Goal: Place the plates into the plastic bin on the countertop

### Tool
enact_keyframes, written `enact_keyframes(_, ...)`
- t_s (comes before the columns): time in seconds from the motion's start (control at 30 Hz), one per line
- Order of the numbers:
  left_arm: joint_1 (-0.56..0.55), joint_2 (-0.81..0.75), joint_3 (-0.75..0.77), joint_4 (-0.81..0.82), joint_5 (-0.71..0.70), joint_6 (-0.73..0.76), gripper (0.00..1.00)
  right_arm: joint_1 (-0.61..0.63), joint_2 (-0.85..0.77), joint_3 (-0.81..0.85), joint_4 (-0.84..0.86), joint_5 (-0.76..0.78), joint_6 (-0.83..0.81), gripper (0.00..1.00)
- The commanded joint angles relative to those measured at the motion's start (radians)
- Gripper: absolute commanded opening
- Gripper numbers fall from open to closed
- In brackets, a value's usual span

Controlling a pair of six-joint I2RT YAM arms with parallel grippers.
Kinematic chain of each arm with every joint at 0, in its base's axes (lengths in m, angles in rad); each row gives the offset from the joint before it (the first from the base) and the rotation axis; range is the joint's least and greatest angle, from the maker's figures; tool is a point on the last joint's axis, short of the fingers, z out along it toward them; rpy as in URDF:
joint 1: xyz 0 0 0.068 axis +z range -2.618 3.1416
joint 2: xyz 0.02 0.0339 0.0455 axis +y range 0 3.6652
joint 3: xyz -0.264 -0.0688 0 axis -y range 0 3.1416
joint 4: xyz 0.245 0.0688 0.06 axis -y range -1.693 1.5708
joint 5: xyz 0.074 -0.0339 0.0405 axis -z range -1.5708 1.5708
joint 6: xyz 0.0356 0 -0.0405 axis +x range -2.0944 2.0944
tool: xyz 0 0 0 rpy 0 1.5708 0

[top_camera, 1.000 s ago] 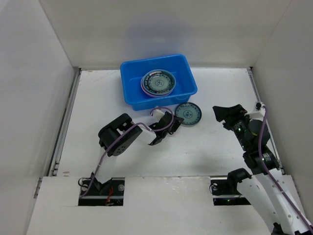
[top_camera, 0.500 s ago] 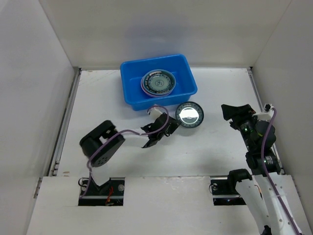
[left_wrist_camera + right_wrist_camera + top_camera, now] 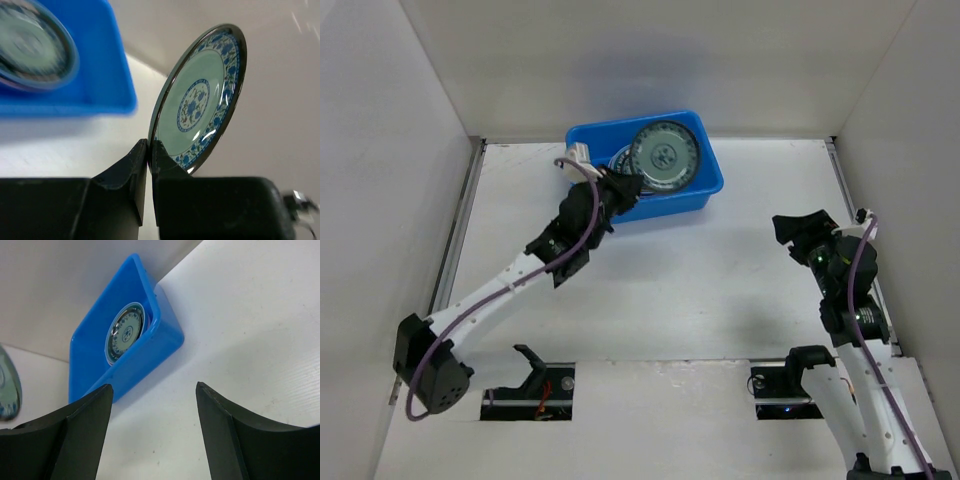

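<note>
Held plate (image 3: 200, 100): small, teal centre, blue floral band, dark edge. It's pinched at the lower rim by the left claw (image 3: 150, 146), jaws squeezed down to the plate's thickness, one finger (image 3: 132, 165) on each face. From the top view the plate is up in the air over the plastic bin (image 3: 690, 197), tilted so its face points at the camera, covering the bin's middle and right part. Can't tell whether its lower edge touches anything inside. The stack (image 3: 127, 332) lies flat on the bin floor with a teal patterned plate on top. Count underneath not readable, and it's blurred in the left wrist view. The bin is bright blue with a flared rim, and sits on the white surface (image 3: 720, 290) toward the far wall (image 3: 620, 60), a bit left of centre. The left arm (image 3: 510, 285) is stretched from its base diagonally up to the bin's near-left corner. The right claw (image 3: 153, 387) is well apart from the bin on the right side of the surface, jaws spread wide, nothing between them, aimed at the bin. The held plate's edge just shows at the left margin of its view.
</note>
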Motion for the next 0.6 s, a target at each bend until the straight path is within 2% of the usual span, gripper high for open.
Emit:
enact_keyframes(0.0,0.168,0.092,0.119,-0.075,0.039,0.125,0.02,-0.006,-0.002,0.034,0.014,-0.013,-0.009,0.73)
enact_keyframes(0.13,0.292,0.304,0.292,-0.069,0.155,0.139,0.02,-0.009,0.002,0.039,0.008,-0.016,-0.015,0.73)
enact_keyframes(0.3,0.357,0.580,0.515,-0.079,0.263,0.191,0.02,-0.011,0.003,0.053,0.006,-0.017,-0.030,0.73)
enact_keyframes(0.57,0.417,0.797,0.628,-0.086,0.284,0.216,0.02,-0.011,0.002,0.066,-0.018,-0.028,-0.058,0.73)
